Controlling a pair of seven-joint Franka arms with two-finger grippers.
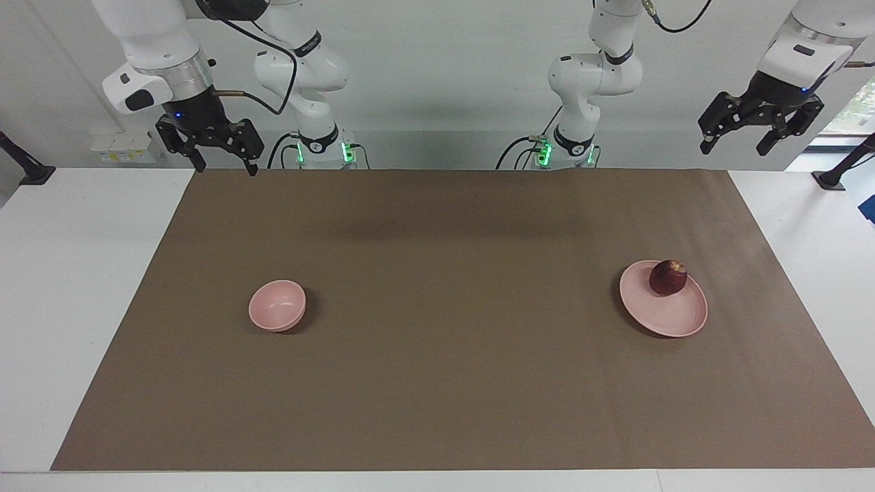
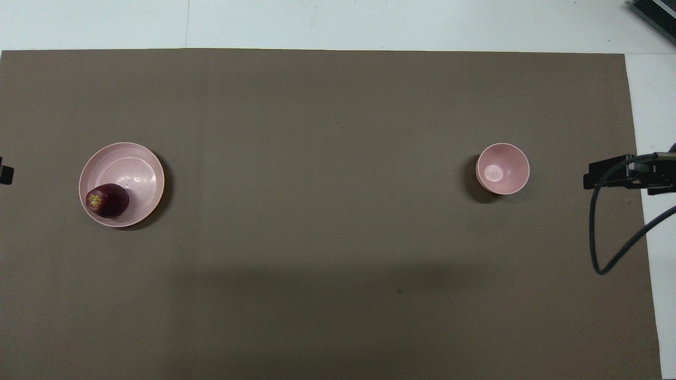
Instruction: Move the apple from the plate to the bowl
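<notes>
At the left arm's end of the bench, the apple (image 1: 668,277) sits on the plate (image 1: 673,318), on the part of it nearest the robots. The left gripper (image 1: 738,142) hangs high above that end, fingers spread wide and empty, so it looks the better placed to reach the apple. The right gripper (image 1: 223,164), also open and empty, waits over the other end, where the bowl (image 1: 276,305) stands well apart from the plate.

No readable text, label, brand, number or sign anywhere, faint dark markings on the black bands of the white robot arms (image 1: 309,42) too small to make out
</notes>
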